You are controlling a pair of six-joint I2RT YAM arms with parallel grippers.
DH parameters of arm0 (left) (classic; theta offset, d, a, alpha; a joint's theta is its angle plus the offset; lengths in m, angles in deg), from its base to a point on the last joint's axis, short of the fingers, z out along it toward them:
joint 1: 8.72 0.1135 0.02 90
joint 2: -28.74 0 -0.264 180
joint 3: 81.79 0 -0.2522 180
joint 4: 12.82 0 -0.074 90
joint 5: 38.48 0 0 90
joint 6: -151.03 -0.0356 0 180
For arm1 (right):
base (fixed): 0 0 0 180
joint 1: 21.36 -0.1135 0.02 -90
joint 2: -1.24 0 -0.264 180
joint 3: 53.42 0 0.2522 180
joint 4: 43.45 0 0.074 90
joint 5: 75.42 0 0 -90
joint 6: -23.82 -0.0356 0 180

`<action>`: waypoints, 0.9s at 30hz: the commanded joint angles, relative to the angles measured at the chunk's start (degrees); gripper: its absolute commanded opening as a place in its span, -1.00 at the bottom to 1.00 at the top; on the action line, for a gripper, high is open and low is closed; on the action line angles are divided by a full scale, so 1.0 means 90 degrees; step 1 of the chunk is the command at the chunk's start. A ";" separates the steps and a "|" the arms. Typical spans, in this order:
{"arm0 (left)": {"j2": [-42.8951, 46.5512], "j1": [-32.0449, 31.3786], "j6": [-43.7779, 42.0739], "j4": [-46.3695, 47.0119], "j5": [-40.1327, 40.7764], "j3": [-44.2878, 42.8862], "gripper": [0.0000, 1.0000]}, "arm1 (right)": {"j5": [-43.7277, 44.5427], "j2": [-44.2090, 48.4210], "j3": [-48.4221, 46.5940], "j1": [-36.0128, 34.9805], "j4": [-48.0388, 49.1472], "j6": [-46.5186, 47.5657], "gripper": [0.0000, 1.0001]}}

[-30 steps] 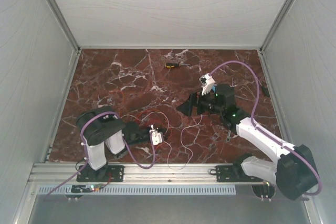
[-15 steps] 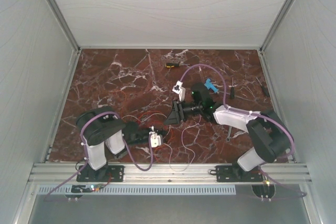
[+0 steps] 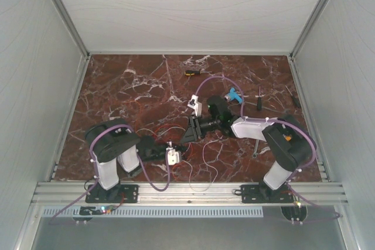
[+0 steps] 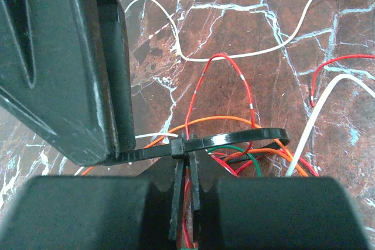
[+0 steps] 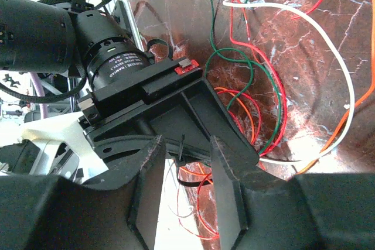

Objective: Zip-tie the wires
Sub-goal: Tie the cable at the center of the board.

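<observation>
Wires [image 4: 223,55], red, white, orange and green, loose on marble table [image 3: 117,86] between arms, bundle threaded through black zip tie [image 4: 234,137]. Left gripper [image 4: 183,174] clenched on zip tie head. Right gripper [image 5: 187,147] parted, either side of tie tail. Motor label [image 5: 117,68]: white print, too small to read

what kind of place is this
Probably a robot test cell in a lab: white panel walls box in a red-brown marble-patterned tabletop, two black-and-white arms are bolted to a slotted metal rail at its near edge, and thin red and white wires lie loose on it.
</observation>
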 commanded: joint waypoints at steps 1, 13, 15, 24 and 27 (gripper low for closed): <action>-0.0024 0.0023 -0.0094 0.1610 -0.0323 -0.0078 -1.00 | -0.0061 -0.0220 -0.0225 -0.0090 0.0397 -0.0123 -0.35; -0.0041 0.0018 -0.0046 0.1610 -0.0293 -0.0084 -1.00 | -0.0251 -0.0351 -0.0113 -0.0263 0.0724 -0.0136 -0.85; -0.0042 0.0018 -0.0053 0.1610 -0.0270 -0.0088 -1.00 | -0.0237 -0.0331 -0.0044 -0.0274 0.0750 -0.0078 -1.00; -0.0025 0.0020 -0.0067 0.1610 -0.0297 -0.0075 -1.00 | 0.1598 0.0088 0.0384 -0.0575 0.0712 0.1115 -1.00; -0.0016 0.0020 -0.0071 0.1610 -0.0320 -0.0070 -1.00 | 0.2496 0.0228 0.0405 -0.0765 0.0813 0.1751 -1.00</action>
